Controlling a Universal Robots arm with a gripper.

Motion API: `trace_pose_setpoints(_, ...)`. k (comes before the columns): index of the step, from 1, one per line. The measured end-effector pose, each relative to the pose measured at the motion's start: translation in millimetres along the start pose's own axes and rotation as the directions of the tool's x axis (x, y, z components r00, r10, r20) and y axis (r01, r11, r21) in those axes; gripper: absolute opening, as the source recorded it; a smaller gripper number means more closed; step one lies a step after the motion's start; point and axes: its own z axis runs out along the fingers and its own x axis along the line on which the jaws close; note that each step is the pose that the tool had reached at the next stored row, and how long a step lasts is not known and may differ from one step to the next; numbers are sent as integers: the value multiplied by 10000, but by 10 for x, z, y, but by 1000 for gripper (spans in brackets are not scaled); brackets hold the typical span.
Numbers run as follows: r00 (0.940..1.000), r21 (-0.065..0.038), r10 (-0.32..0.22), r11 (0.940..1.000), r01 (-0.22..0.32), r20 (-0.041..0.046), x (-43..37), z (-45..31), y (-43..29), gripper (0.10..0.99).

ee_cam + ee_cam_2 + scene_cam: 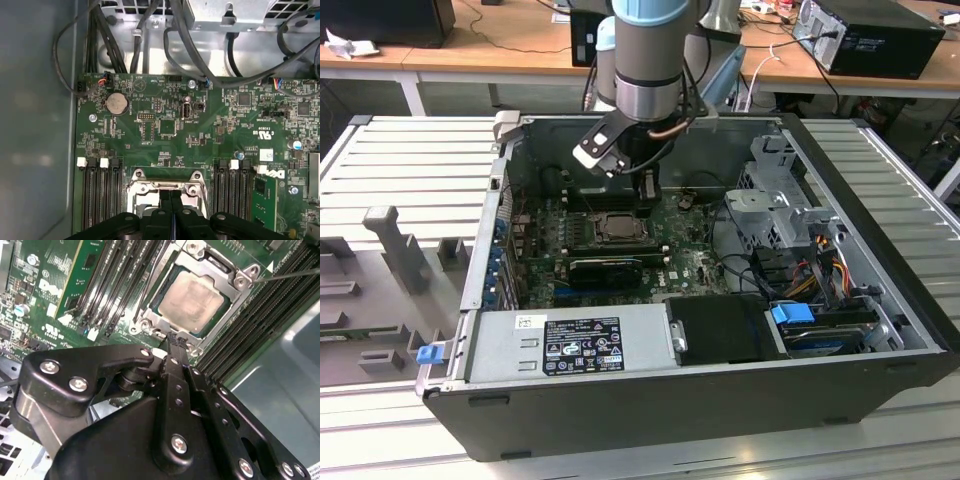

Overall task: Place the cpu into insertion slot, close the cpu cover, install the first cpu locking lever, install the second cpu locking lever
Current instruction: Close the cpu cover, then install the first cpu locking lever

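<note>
Reaching down into the open computer case (720, 400) in the exterior view, the arm's gripper (647, 195) hangs just above the motherboard (692, 265). It is at the edge of the socket nearer the exterior view's right. The cpu (617, 228) shows there as a small dull square near the middle of the board. The case rests on a slatted table (400, 150).

In the second wrist view the cpu (192, 300) lies flat in the insertion slot (219, 263). The cpu cover (197, 261) seems to lie down around it, the chip's metal top showing through the window. The gripper (176, 340) has its 2 fingers pressed together with nothing visible between them. Their tips are at the cover's edge, though I cannot tell whether they touch it. A thin metal rod (290, 273) runs out from 1 corner of the socket over the memory slots (280, 310).

In the first wrist view the gripper (171, 196) again shows both fingers closed side by side. They sit over the cpu cover (167, 188), between 2 banks of memory slots (102, 195). A coin battery (116, 103) and dark cables (200, 55) lie farther up the board.
</note>
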Motion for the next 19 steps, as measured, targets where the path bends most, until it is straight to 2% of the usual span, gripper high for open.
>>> trace_pose_setpoints(2, 10000, 1, -2, 10000, 2, -2, 1, 2, -51, 106)
trace_pose_setpoints(5, 10000, 0, 1, 10000, -1, -2, 5, 3, -195, 106)
trace_pose_setpoints(8, 10000, 1, 0, 10000, 0, -2, 6, 1, -238, 106)
trace_pose_setpoints(19, 10000, 1, -2, 10000, 2, -2, 7, -1, -297, 106)
